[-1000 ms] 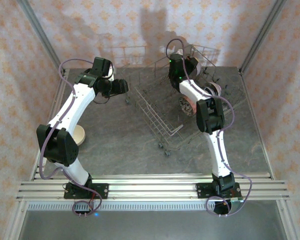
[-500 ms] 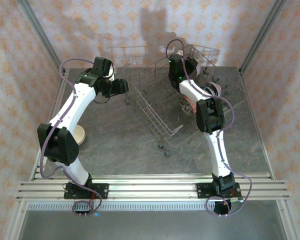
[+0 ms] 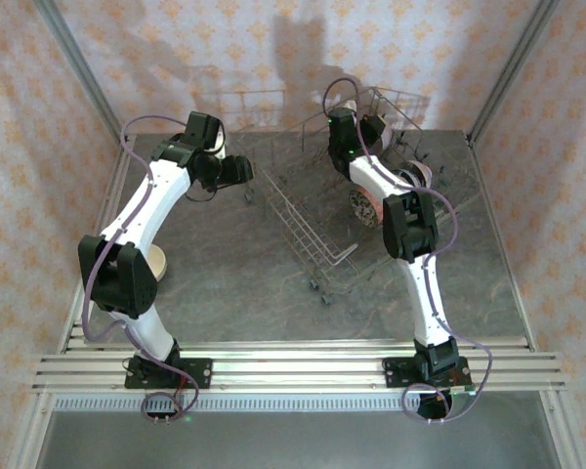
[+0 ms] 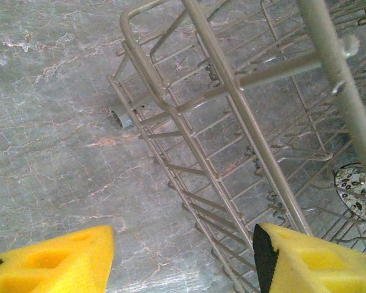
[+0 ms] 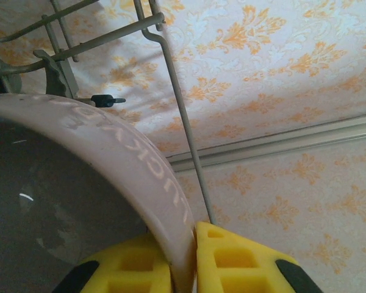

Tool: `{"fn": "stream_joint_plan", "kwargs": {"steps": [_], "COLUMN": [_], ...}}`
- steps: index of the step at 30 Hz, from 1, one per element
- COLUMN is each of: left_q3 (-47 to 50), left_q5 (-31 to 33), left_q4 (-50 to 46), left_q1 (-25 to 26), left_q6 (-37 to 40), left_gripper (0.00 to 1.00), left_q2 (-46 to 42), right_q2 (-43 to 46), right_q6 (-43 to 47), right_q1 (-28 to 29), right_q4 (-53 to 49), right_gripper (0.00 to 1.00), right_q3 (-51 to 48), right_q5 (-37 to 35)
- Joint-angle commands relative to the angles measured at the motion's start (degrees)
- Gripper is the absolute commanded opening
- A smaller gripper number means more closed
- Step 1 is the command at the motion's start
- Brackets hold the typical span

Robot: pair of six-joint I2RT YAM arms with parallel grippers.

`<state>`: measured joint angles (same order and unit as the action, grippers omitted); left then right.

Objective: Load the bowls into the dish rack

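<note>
The dish rack (image 3: 303, 223) is a grey wire basket at the table's middle. My right gripper (image 3: 369, 127) reaches into its far end, shut on the rim of a pale mauve-pink bowl (image 5: 119, 155). The yellow fingers (image 5: 244, 262) of the right gripper (image 5: 184, 244) pinch that rim beside an upright wire of the rack (image 5: 182, 116). A dark patterned bowl (image 3: 363, 207) and a pink bowl (image 3: 418, 176) stand inside the rack. My left gripper (image 3: 242, 170) hangs open just left of the rack. In the left wrist view the left gripper (image 4: 183, 241) holds nothing above the table beside the rack's side (image 4: 232, 110), with the patterned bowl (image 4: 357, 189) behind the wires.
A cream bowl (image 3: 156, 262) lies on the table at the left, partly behind my left arm's elbow. Wallpapered walls close in the table on three sides. One rack wheel (image 4: 119, 116) rests on the marbled grey tabletop (image 3: 225, 264).
The left arm's elbow has shifted slightly up and right. The right gripper stays at the rack's far end with the bowl rim between its fingers.
</note>
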<state>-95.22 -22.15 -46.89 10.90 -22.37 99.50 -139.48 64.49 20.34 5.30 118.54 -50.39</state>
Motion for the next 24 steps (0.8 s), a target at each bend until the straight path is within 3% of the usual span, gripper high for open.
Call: {"fn": "stream_joint_plan", "kwargs": {"steps": [1,14,24], "left_q3": [-1.9,-2.3,-2.3], "left_q5": [-0.6,-0.7,-0.5], "left_q4": [-0.9,-1.2,-1.6], "left_q1": [0.2,0.2,0.2], "left_q6": [1.3,1.5,1.6], "left_gripper": [0.63,0.63,0.63], "left_q2": [0.7,1.1,0.7], "right_q2": [-2.1,-2.5,-2.2], "right_q6": [-2.5,-5.9,-10.9], "right_q1": [0.9,1.1,1.4], "right_q4": [-3.4,-7.8,-14.2], "right_gripper": [0.14,0.23,0.44], "right_q3": [2.0,3.4,5.9], "right_q5": [1.9,2.4,3.1]}}
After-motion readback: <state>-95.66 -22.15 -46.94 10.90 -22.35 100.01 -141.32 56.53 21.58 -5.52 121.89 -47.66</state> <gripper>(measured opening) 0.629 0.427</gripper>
